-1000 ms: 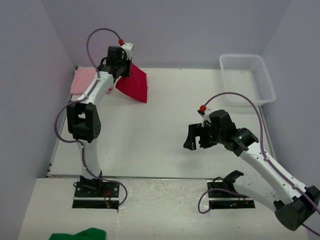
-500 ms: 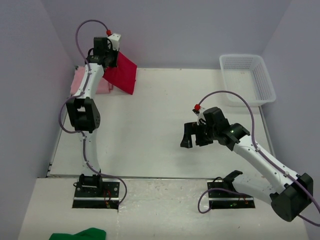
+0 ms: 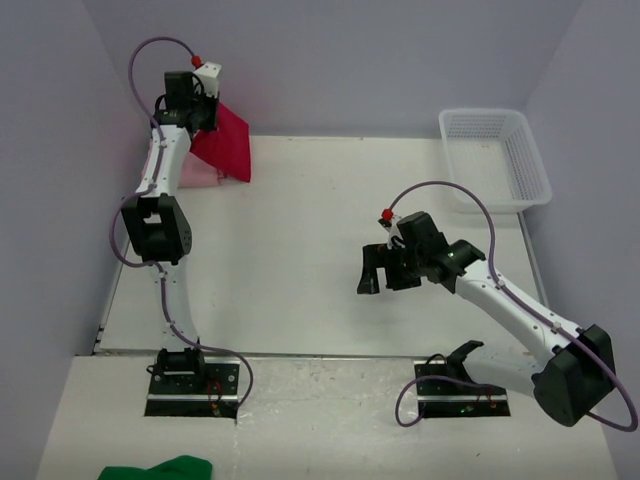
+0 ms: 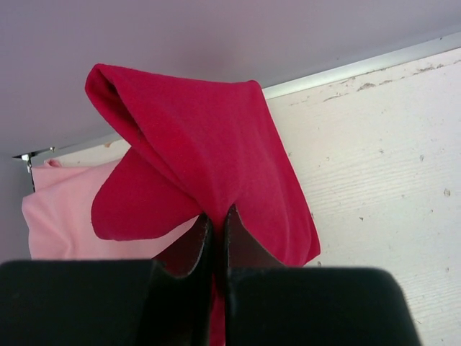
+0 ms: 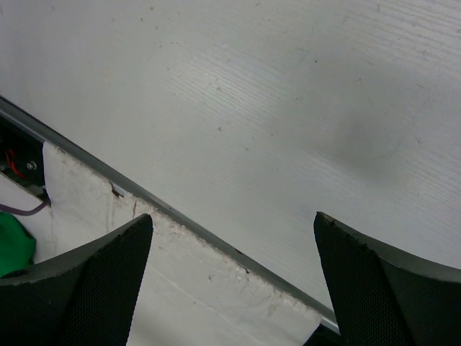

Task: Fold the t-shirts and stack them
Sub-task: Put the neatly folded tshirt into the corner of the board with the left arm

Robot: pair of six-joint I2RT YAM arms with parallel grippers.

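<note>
Nearest, on the ledge in front of the arm bases, lies a crumpled green cloth (image 3: 165, 468); the right wrist view catches a corner of it (image 5: 11, 249) beyond the white tabletop (image 3: 300, 250) edge.

Further in, the right arm (image 3: 500, 300) reaches toward the middle of the tabletop. Its right jaws stand wide apart with nothing between them, hanging over bare white surface. In the right wrist view the two black mesh-textured fingers (image 5: 86, 288) frame only the tabletop and its metal edge strip.

Farther back, the left arm (image 3: 160, 200) stretches up to the far left corner. The left jaws are pressed together on a fold of the bright crimson red soft cloth t-shirt (image 4: 209, 158), which hangs from them as a draped, doubled sheet (image 3: 225, 142), lifted off the tabletop. Just behind and below it, the pale pink t-shirt folded to a small rectangle (image 4: 57, 216) lies flat in that corner (image 3: 195, 175) against the wall. Whether the red cloth's lower edge touches the pink one I cannot tell.

At the far right corner sits a white mesh plastic basket (image 3: 495, 155).
</note>
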